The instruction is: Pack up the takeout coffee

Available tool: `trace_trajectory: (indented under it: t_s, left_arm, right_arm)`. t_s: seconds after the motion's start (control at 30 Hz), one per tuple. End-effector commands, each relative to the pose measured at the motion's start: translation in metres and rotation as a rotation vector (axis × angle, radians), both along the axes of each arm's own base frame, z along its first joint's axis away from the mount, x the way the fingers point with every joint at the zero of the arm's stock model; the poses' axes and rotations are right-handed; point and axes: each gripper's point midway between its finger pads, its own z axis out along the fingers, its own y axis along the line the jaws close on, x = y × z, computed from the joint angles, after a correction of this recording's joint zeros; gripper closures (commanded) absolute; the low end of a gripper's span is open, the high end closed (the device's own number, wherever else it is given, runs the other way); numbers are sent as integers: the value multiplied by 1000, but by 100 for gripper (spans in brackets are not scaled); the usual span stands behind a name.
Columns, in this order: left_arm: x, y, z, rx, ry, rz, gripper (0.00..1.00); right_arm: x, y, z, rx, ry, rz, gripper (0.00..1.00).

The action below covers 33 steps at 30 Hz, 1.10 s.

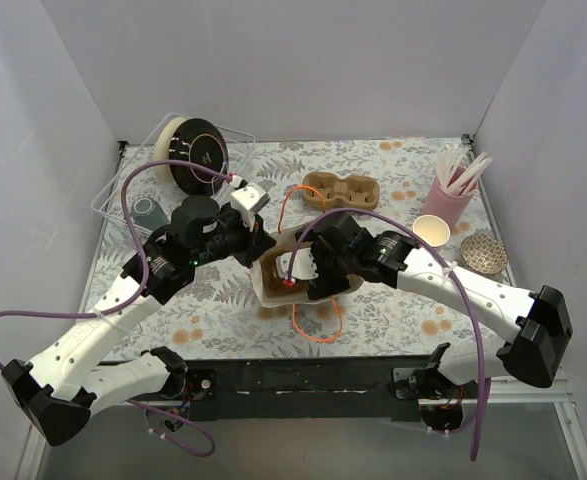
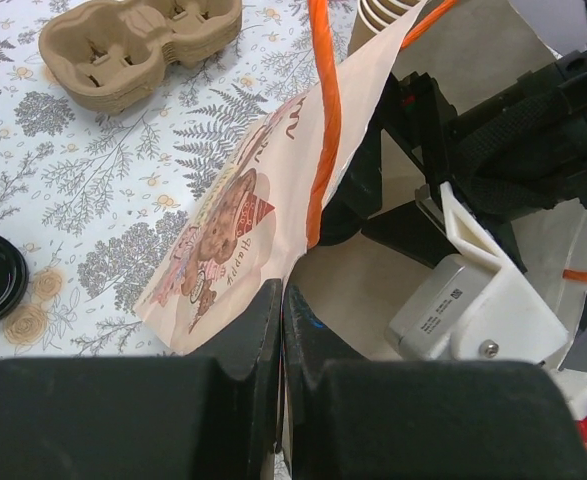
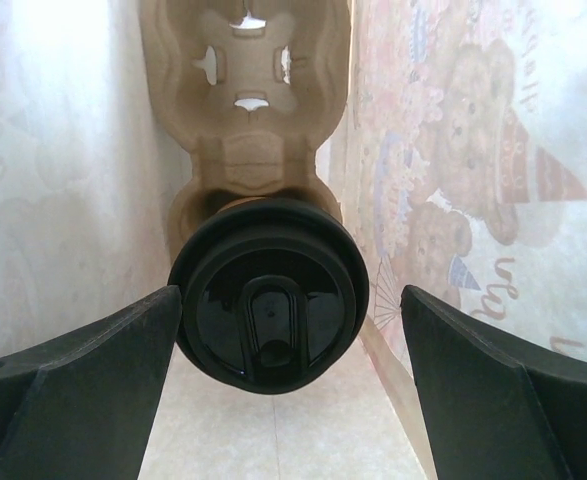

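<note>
Inside bag, frame centre: right gripper sitting spread astride takeout coffee, left gripper pinching bag edge. Pull-out risk: finger clipping coffee, tipping it.

Glossy black lid on takeout coffee, frame centre, above it kraft-brown carrier. Pale pink bag printed with brown teddy bear, red hat; orange handle. White tablecloth, grey ferns, small orange blossoms. Upper right, pink cup.

Both the left arm at lower left and the right arm at lower right have white shells, black joints and a looping purple cable, with black wedge-shaped fingers.
</note>
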Motion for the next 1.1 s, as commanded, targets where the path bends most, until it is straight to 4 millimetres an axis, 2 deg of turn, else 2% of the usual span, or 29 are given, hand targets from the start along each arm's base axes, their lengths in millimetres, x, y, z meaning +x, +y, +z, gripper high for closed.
trace_trajectory:
  t_s: [0.0,0.33,0.57,0.73,1.07]
  left_arm:
    - [-1,-1,15,-9,-8,-7,100]
    - [1,-5,18,3,14,-17,100]
    - [0,-7,16,9,27,-27,100]
    - [0,-8,13,13,38,-30,100]
    - [4,-10,11,28,45,-32,100]
  right_arm:
    - [-4,4,32,78,3,-6,1]
    - [-10,9,39,119,35,-2,1]
    - [-4,11,56,183,-6,-35,2]
    - [-5,10,56,197,-7,-44,2]
    - [1,10,77,285,-44,-95,1]
